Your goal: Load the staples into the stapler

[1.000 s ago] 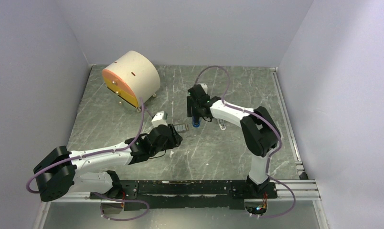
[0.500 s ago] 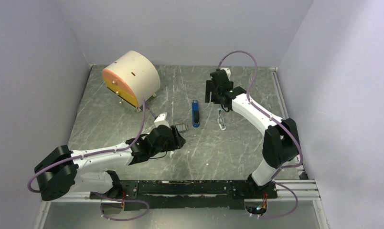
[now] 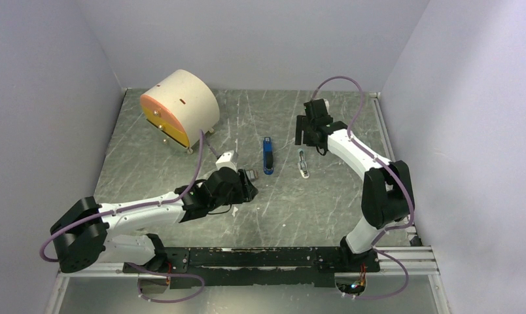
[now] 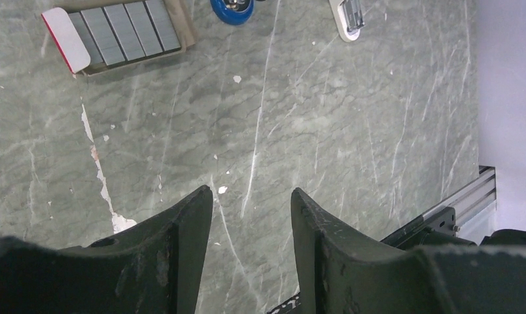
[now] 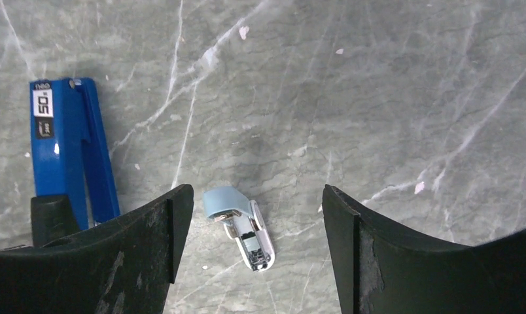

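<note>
At the centre of the top view, the blue and black stapler (image 3: 267,156) lies flat on the table (image 3: 326,196). Just left of it, the staples (image 4: 120,29) sit in an open box (image 4: 61,29), ahead of the left gripper (image 4: 250,196), whose jaws stand partly apart, holding nothing. Right of the stapler lies a light-blue and white piece (image 5: 241,226), framed by the right gripper (image 5: 255,193), jaws wide and empty.
</note>
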Motion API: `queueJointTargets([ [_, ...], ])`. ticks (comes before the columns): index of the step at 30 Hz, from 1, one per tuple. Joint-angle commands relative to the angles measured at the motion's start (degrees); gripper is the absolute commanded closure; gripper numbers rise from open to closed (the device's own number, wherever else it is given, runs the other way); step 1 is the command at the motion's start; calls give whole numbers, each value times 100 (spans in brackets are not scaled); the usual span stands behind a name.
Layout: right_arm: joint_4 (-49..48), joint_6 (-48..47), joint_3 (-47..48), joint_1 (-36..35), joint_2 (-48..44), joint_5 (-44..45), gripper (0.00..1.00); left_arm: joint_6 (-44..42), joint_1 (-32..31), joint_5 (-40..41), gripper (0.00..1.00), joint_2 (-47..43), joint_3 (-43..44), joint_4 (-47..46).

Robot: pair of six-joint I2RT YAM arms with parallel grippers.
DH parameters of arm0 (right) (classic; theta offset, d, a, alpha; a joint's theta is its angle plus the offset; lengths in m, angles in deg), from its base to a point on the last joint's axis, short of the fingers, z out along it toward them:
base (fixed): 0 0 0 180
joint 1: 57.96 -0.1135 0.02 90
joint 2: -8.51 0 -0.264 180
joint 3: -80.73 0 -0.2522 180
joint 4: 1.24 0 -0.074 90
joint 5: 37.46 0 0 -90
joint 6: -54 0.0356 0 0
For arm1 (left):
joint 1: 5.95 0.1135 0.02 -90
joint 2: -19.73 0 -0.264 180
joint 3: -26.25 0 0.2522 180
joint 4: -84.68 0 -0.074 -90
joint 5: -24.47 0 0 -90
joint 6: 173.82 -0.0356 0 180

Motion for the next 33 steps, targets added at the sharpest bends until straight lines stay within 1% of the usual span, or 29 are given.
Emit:
queueJointTargets([
  [1,53,-395,59,19,261,-433,24,20,-15,-175,48,109,-9,-179],
  [4,21,-403,-7,31,366,-712,24,-50,-15,-164,48,100,21,-102],
  [8,128,-386,26,26,649,-807,25,-119,-16,-53,48,4,14,-34],
  [16,376,-339,139,26,920,-901,37,-98,-23,28,48,-47,-26,-32],
  [17,387,-332,139,26,919,-948,39,-86,-16,59,48,-58,-30,109],
  [21,379,-350,134,25,935,-1146,47,-76,-14,121,48,-90,-30,179],
  [24,364,-367,168,26,974,-1214,49,-65,-16,138,48,-136,-47,179],
  [29,378,-439,248,21,1036,-1048,49,-33,-14,139,48,-146,-91,195],
  [33,329,-487,229,23,1026,-1022,54,-10,-19,139,49,-155,-118,197],
])
